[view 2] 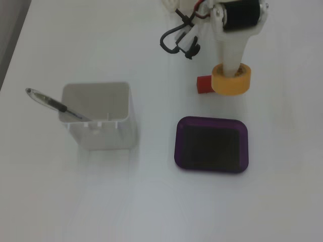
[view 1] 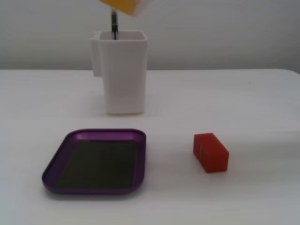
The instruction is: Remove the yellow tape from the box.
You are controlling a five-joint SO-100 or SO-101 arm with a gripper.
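The yellow tape (view 2: pixel 231 80) hangs in my gripper (view 2: pixel 232 72), lifted off the table, with a white finger (view 2: pixel 231 56) reaching down into its hollow core. In this fixed view it sits above the purple box (view 2: pixel 212 120), beside the red block. In the other fixed view only the roll's lower edge (view 1: pixel 123 5) shows at the top of the frame, high over the white container. The purple box (view 1: pixel 105 135) lies flat on the table with its dark bottom bare.
A tall white square container (view 1: pixel 123 75) (view 2: pixel 101 123) stands on the table with a pen (view 1: pixel 113 21) (view 2: pixel 53 103) leaning in it. A small red block (view 1: pixel 211 152) (view 2: pixel 203 84) lies near the box. Black cables (view 2: pixel 176 40) loop by the arm.
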